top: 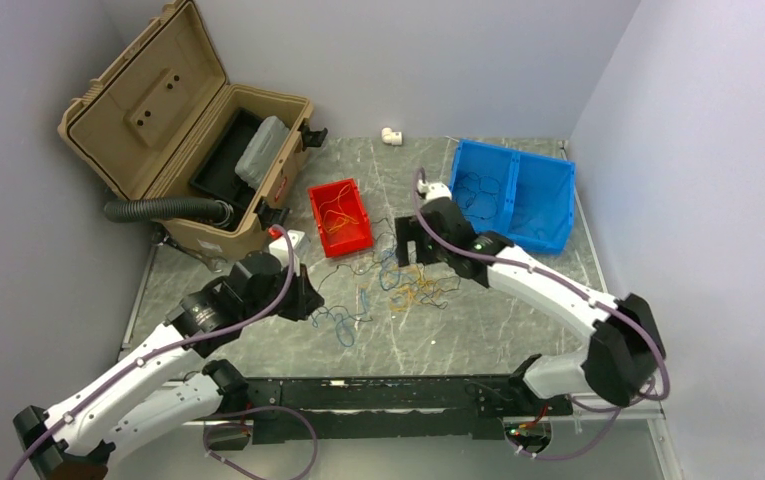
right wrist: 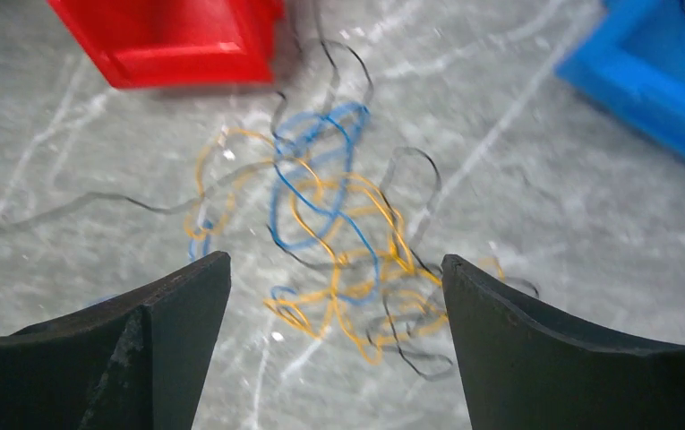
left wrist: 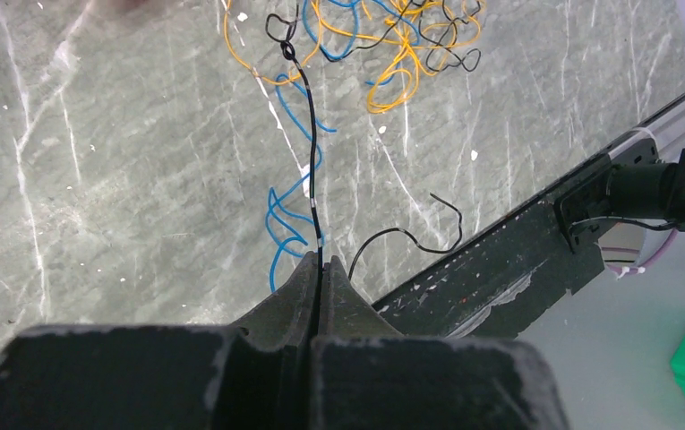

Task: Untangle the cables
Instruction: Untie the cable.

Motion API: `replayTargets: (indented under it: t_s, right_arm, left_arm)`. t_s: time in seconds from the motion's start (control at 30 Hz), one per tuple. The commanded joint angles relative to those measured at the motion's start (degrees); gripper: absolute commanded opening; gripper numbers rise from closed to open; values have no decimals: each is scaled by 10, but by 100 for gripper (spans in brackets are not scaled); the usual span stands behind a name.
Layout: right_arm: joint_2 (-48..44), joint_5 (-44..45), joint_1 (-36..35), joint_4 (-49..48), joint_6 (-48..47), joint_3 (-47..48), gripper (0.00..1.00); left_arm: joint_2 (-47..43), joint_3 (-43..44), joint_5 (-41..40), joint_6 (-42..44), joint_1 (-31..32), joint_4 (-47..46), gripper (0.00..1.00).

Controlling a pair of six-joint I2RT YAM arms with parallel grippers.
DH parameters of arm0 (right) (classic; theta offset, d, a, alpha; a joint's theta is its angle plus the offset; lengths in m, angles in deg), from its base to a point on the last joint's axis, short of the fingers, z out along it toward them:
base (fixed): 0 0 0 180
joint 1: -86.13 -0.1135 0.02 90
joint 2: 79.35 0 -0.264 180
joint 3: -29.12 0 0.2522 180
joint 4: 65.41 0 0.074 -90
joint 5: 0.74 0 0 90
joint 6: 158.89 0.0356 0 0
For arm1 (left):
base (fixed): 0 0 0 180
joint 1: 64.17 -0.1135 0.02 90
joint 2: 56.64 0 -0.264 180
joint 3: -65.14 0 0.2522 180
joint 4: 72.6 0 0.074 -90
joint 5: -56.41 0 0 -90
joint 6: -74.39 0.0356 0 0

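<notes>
Cables: a loose tangle of orange-yellow, blue and dark wire loops (top: 413, 287) lies on the grey marbled table (top: 438, 345), just in front of the red bin (top: 340, 217) and between the two grippers.

Trailing strands: a dark strand (left wrist: 310, 152) and a wavy blue strand (left wrist: 283, 215) run out of the tangle side by side toward the left arm.

Cables and left gripper: the tangle sits well ahead of the left gripper (left wrist: 321, 264). The dark strand joins them, drawn fairly straight.

Left gripper: its jaws are pressed together and pinch the dark strand at their tips. The blue strand passes just beside the fingers; I cannot tell whether it is caught too.

Cables and right gripper: the tangle lies under the right gripper (right wrist: 336, 262), showing in the gap between its fingers.

Right gripper: its jaws are spread wide and hold nothing. It hangs over the pile, and no fingertip touches a loop.

Bins: the red bin has a few yellow loops inside, and the blue bin (top: 513, 195) some dark ones.
</notes>
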Motion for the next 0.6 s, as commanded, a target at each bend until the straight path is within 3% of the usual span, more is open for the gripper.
replayTargets:
  t_s: [0.0,0.17,0.57]
  right_arm:
    - [-83,27,13,18,29,-57,90]
    - [-118,24,16,24,45,-102,92]
    - [-53,18,17,52,64,-85,94]
  left_arm:
    - [15,33,-14,23,2,4,0]
    - [25,37,-14,19,3,-4,0]
    - [29,45,-14,20,2,3,0]
